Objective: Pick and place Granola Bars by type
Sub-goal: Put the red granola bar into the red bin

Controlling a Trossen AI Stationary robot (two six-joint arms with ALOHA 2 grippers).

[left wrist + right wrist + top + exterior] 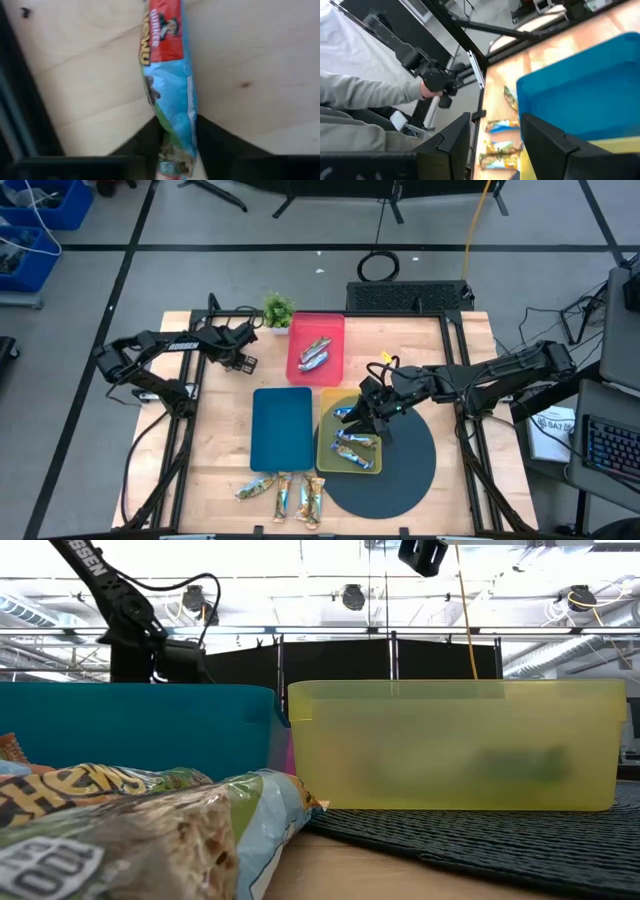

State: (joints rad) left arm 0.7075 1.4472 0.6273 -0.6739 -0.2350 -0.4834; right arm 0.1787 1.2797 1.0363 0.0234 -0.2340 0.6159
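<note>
Four Granola Bars (283, 494) lie on the surface's front edge; others fill the yellow tray (349, 463) and red tray (316, 347). Left end effector (177, 145) clamps one bar; right end effector (495, 137) hovers, fingers apart

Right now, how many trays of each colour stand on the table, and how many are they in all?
Red tray: 1
Blue tray: 1
Yellow tray: 1
Total: 3
</note>
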